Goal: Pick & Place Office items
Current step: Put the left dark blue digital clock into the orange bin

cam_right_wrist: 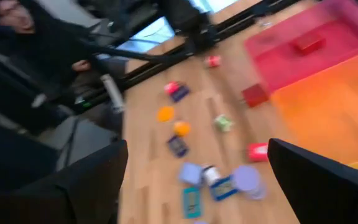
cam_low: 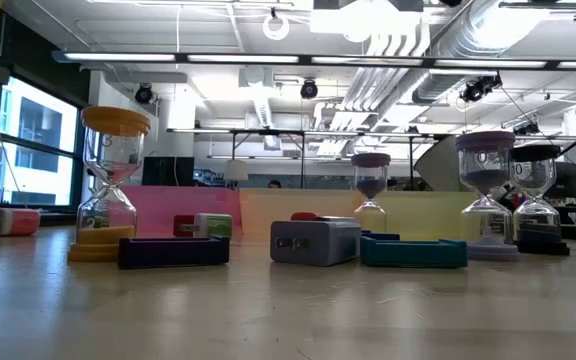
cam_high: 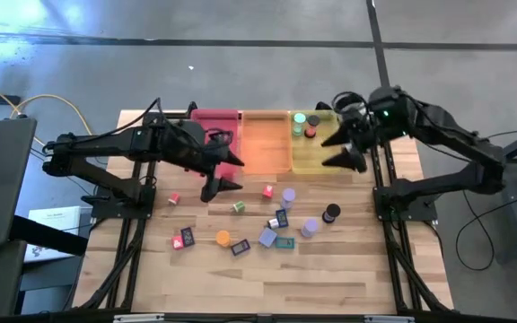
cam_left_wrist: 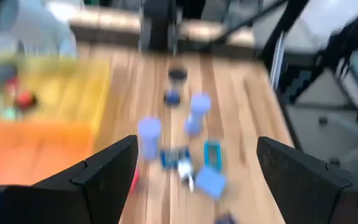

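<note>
The office items lie scattered over the middle of the wooden table: small blocks such as a red one [cam_high: 268, 191] and a green one [cam_high: 239, 206], flat dark blue pieces [cam_high: 282, 218], and little sand timers, orange [cam_low: 108, 185], lavender [cam_high: 288, 196] and black [cam_high: 331, 213]. A few pieces [cam_high: 308, 126] lie in the yellow tray [cam_high: 317, 160]. My left gripper [cam_high: 233, 173] hangs open above the table, just in front of the pink tray [cam_high: 215, 118]. My right gripper [cam_high: 328, 152] hangs open above the yellow tray. Neither shows in the low view.
Three trays stand side by side along the far edge: pink, orange [cam_high: 263, 144] and yellow. A red piece [cam_right_wrist: 307, 42] lies in the pink tray. The strip along the table's near edge is bare wood. Both arms' black frames flank the table.
</note>
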### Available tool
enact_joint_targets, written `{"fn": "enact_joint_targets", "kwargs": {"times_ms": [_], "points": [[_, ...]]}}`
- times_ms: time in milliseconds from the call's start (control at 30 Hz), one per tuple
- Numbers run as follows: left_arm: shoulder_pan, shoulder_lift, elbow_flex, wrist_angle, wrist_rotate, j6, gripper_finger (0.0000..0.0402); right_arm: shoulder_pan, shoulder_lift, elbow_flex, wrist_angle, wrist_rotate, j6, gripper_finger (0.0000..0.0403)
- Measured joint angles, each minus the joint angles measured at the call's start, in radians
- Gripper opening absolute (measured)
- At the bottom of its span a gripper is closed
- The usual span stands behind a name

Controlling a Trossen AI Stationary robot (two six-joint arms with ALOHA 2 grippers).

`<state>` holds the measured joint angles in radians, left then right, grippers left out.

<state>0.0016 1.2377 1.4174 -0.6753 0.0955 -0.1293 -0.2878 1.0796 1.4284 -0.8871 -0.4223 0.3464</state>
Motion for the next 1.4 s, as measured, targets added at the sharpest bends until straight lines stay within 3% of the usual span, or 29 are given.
{"fn": "enact_joint_targets", "kwargs": {"times_ms": [167, 467, 667, 867, 1200, 1400], "points": [[-0.062, 0.000, 0.000, -0.159, -0.017, -0.089, 0.0322, 0.150, -0.011, 0.000, 0.000, 0.117, 0.053, 0.0376], [-0.303, -0.003, 0.000, -0.231, -0.027, -0.190, 0.0322, 0.330, 0.040, 0.000, 0.001, 0.268, 0.054, 0.0376], [-0.427, 0.013, 0.000, -0.391, -0.050, -0.478, 0.0322, 0.397, 0.091, 0.000, -0.005, 0.268, 0.076, 0.0376], [-0.533, 0.071, -0.001, -0.447, -0.051, -0.713, 0.0322, 0.447, 0.139, 0.000, -0.007, 0.267, 0.080, 0.0371], [-0.633, 0.194, -0.001, -0.270, -0.046, -0.813, 0.0322, 0.494, 0.172, 0.000, -0.006, 0.273, 0.080, 0.0341], [-0.645, 0.218, -0.002, -0.212, -0.047, -0.953, 0.0322, 0.505, 0.171, 0.000, -0.007, 0.376, 0.083, 0.0325]]}}
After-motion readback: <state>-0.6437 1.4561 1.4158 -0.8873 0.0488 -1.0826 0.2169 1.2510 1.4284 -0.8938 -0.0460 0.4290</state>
